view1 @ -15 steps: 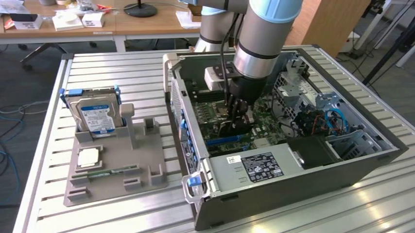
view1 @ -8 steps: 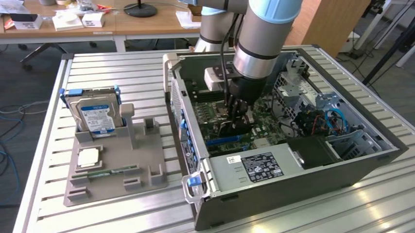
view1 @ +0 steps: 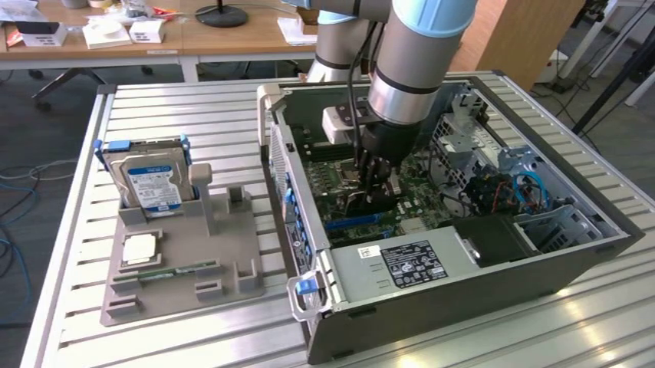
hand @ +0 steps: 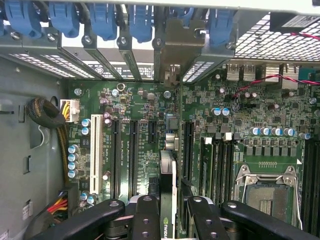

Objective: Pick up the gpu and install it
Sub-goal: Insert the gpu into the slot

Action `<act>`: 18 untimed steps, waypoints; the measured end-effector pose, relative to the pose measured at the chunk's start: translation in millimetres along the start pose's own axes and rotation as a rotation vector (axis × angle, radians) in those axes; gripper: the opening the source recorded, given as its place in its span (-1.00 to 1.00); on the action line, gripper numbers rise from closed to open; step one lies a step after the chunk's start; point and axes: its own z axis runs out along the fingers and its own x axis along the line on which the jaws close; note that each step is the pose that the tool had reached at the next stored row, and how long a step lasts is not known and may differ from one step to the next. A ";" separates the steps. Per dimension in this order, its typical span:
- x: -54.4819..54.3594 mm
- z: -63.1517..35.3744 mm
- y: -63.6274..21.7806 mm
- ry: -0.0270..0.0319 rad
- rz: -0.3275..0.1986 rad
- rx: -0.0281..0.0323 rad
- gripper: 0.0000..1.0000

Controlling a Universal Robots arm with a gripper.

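Now inside the computer case (view1: 532,285) — gpu (hand: 168,176) at the motherboard (hand: 220,125).
Pincer (hand: 167,212) clamped on the gpu, which stands edge-on directly beneath it, long axis parallel to the expansion slots (hand: 134,150) — seated or not, I cannot tell.

In the case (view1: 481,310) the gpu (hand: 168,185) stands over the motherboard (hand: 145,105), hard drive (view1: 153,180) at the exterior view's left.

A slatted metal counter (view1: 174,115) fills most of the frame. Two things sit directly on it. A grey plastic holder (view1: 184,241) lies flat at the lower left. Just beside it, an open computer case (view1: 440,330) lies on its side across the centre and right.
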 end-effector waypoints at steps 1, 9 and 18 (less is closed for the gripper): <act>0.0 0.0 0.0 0.0000 0.000 0.0000 -0.47; 0.0 1.5 0.0 -0.0001 -0.001 0.0003 -0.47; 0.0 3.6 0.2 0.0002 0.000 0.0013 -0.47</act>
